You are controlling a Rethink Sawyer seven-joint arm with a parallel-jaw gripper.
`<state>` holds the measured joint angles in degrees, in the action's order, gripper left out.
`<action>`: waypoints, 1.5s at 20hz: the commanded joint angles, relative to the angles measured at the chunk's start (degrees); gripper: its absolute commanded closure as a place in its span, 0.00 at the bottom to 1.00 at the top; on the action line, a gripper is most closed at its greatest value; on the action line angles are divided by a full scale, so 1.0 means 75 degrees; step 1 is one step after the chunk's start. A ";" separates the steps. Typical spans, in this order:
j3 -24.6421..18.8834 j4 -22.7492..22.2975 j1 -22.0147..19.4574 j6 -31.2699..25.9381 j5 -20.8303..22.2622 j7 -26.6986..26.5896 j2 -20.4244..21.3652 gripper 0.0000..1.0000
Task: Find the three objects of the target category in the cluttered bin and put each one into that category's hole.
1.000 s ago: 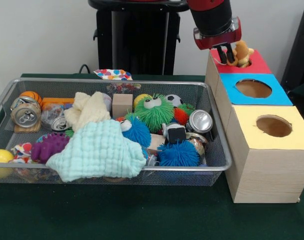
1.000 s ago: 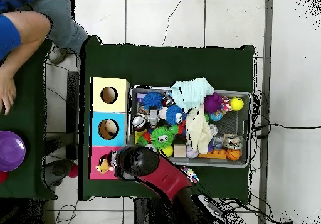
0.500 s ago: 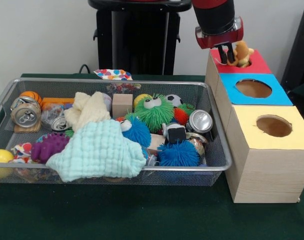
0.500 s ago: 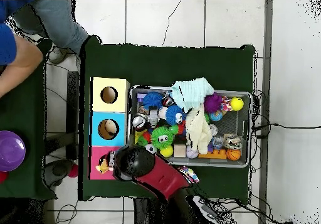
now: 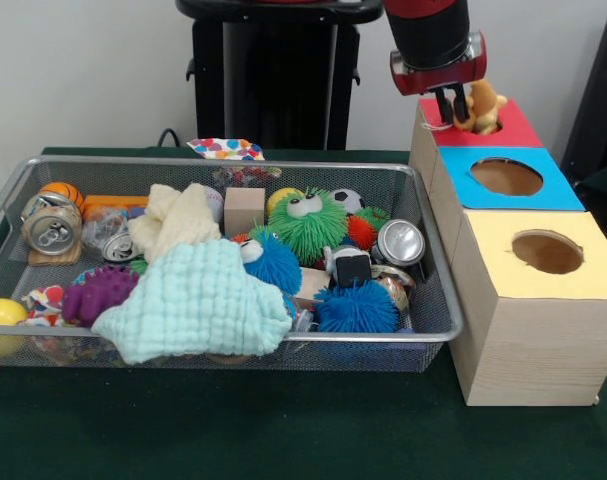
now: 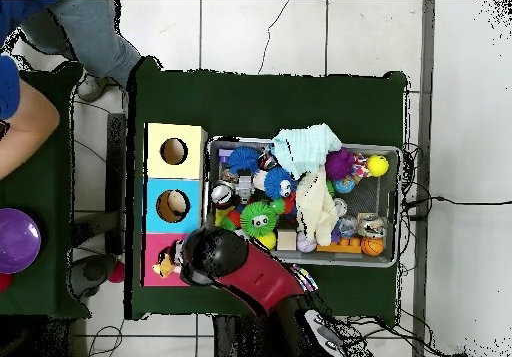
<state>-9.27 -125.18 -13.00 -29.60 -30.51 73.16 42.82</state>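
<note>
My gripper (image 5: 451,112) hangs over the left part of the red face (image 5: 513,128) of the wooden box, at the far right. A small orange-tan plush animal (image 5: 480,104) sticks up out of the red hole, right beside the gripper and touching it. I cannot tell whether the gripper holds it. In the overhead view the plush (image 6: 165,265) lies on the red face (image 6: 158,245) next to the arm's black head (image 6: 212,255). A pale yellow cloth (image 5: 178,220) lies in the wire bin (image 5: 223,162). No striped tiger shows.
The blue-faced hole (image 5: 506,177) and the yellow-faced hole (image 5: 548,252) stand in front of the red one. The bin holds a teal cloth (image 5: 198,300), green (image 5: 308,222) and blue (image 5: 355,308) puffer balls and cans (image 5: 51,232). A person's arm (image 6: 30,123) shows at the overhead view's left edge.
My gripper has stayed in place over the red face. The plush stays at the hole. The person's arm has drawn back toward the edge.
</note>
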 commanded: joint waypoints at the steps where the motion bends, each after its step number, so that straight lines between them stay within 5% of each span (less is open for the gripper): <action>1: 0.0472 0.0708 -0.0088 -0.0972 0.0046 0.2322 -0.0096 1.00; 21: 0.0512 0.0931 -0.0056 -0.1150 -0.0154 0.2167 -0.0136 1.00; 26: 0.0151 0.0542 -0.0197 0.0123 -0.0948 0.2230 -0.0252 1.00; 30: 0.0120 0.0579 -0.0150 0.0176 -0.1204 0.2296 -0.0385 1.00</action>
<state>-5.89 -123.04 -13.02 -34.82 -33.89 73.17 42.78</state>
